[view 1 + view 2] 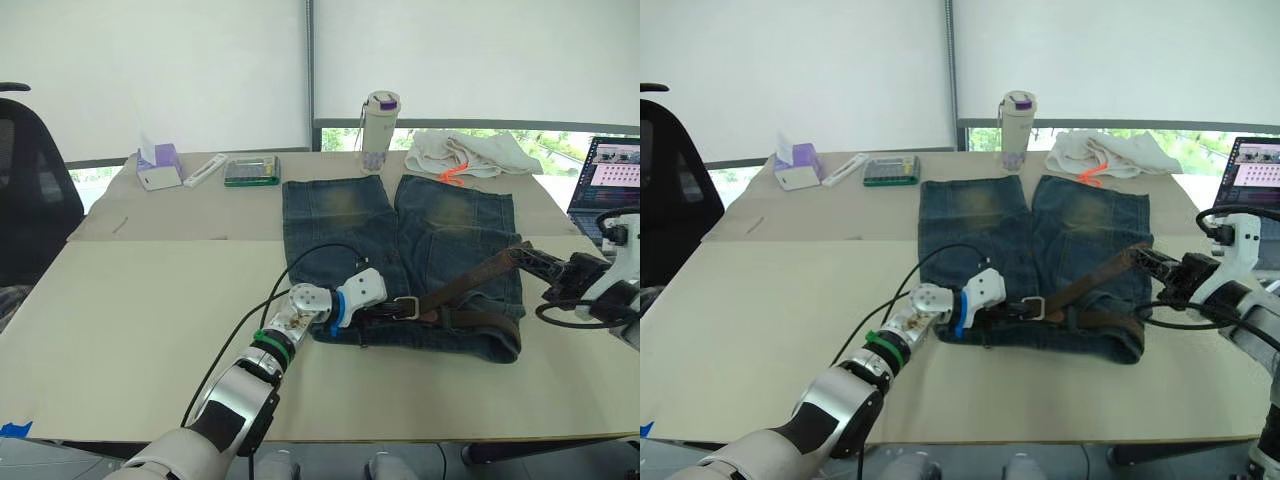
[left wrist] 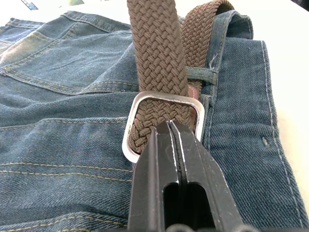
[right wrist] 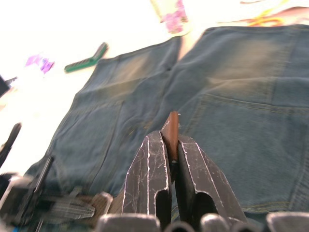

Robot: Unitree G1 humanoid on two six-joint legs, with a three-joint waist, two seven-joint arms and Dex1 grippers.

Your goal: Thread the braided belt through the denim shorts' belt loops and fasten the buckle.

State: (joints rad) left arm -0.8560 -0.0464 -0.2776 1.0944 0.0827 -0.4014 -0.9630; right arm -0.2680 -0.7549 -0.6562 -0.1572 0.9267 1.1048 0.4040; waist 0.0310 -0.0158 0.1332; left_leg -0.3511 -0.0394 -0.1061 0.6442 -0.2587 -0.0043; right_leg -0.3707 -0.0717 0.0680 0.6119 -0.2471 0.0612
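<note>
One braided belt (image 1: 470, 285), dark brown, lies along the near waistband of the denim shorts (image 1: 420, 250), which are spread flat mid-surface with legs pointing far; its free end rises diagonally to the right, and the buckle (image 2: 164, 123) sits near the waistband's middle with the strap passed through its frame, just beside a belt loop (image 2: 200, 73). Left pincer (image 2: 169, 133): fingers pressed together, tips at the buckle; right pincer (image 3: 170, 140): clamped on the belt's free end, off the shorts' right edge. Far side of the surface (image 1: 130, 300): tissue box (image 1: 158, 165), calculator (image 1: 251, 170), bottle (image 1: 379, 130), crumpled white cloth (image 1: 470, 153); laptop (image 1: 608, 185) at far right.
</note>
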